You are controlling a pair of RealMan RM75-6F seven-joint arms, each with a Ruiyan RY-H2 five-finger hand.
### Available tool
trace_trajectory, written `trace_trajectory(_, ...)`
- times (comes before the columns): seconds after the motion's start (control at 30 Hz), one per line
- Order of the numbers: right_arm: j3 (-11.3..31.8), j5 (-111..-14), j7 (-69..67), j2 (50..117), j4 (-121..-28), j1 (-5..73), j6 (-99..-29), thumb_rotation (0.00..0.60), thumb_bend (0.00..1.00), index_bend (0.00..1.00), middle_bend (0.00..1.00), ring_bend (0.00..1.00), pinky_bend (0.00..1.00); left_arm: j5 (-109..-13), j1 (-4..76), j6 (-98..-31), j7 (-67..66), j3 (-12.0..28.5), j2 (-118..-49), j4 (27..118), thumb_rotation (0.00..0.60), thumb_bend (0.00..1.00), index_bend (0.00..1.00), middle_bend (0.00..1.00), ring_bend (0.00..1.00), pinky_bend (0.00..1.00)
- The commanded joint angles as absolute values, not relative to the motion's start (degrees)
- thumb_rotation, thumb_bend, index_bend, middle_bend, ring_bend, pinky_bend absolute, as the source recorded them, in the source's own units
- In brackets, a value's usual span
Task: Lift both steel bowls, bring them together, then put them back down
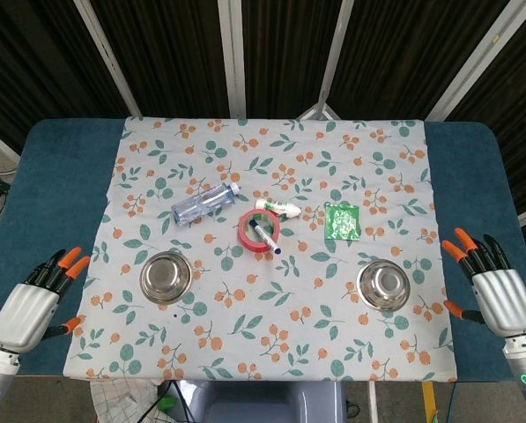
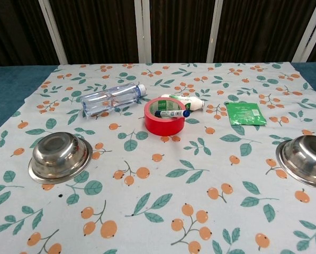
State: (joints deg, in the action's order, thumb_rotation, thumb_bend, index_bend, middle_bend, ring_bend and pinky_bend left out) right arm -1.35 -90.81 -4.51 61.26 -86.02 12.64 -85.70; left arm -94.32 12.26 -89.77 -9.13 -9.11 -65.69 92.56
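Both my hands are off the cloth right now: my left hand (image 1: 31, 304) hangs over the bare blue table edge beyond the left side of the flowered tablecloth (image 1: 271, 159), fingers spread and holding nothing, and my right hand (image 1: 496, 291) does the same past the right edge, fingers fanned, empty. Neither shows in the chest view.

The 2 round steel bowls sit upside down on the cloth near its front edge. The left steel bowl (image 1: 165, 276) is toward the front-left, the right steel bowl (image 1: 383, 285) toward the front-right, well apart from each other. From how they lie I can't say whether the lift is behind me or ahead.

Handling, as I judge it: thin polished metal, so light and rigid, but slick, and the curved wall gives my fingertips little to bite on. The rolled rim is the place to take each bowl, fingers under the lip outside, or a cupping hold from the outer side. Meeting 2 hard bowls in the air will clang, so a gentle touch suits.

Between the bowls and further back, a red roll of tape (image 1: 259, 231) with a blue-capped marker (image 1: 265, 237) lying across it, a white tube (image 1: 280, 208) just behind, a clear plastic bottle (image 1: 204, 204) lying on its side, and a green sachet (image 1: 341, 220)
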Motion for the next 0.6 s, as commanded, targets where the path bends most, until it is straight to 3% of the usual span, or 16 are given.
trace_trajectory(0.03, -3.01, -92.42, -1.59, 62.48, -84.81, 10.48, -87.41, 0.600, 0.08, 0.18, 0.04, 0.12, 0.00, -94.71, 10.29, -92.27, -9.82, -8.62, -67.91, 89.94, 0.600, 0.00, 0.10, 0.00, 0.00, 0.18)
trace_trajectory(0.2, -2.87, -92.16, 2.51, 63.09, -84.34, 9.12, -88.36, 0.600, 0.08, 0.18, 0.04, 0.10, 0.00, -95.67, 8.68, -96.09, -12.15, -6.50, -70.69, 86.47, 0.600, 0.00, 0.09, 0.00, 0.00, 0.17)
trace_trajectory(0.6, -1.44, -90.28, 3.44, 62.97, -85.58, 7.57, -88.91, 0.600, 0.08, 0.18, 0.04, 0.10, 0.00, -95.04, 7.18, -96.07, -11.75, -5.15, -71.00, 85.95, 0.600, 0.00, 0.09, 0.00, 0.00, 0.17)
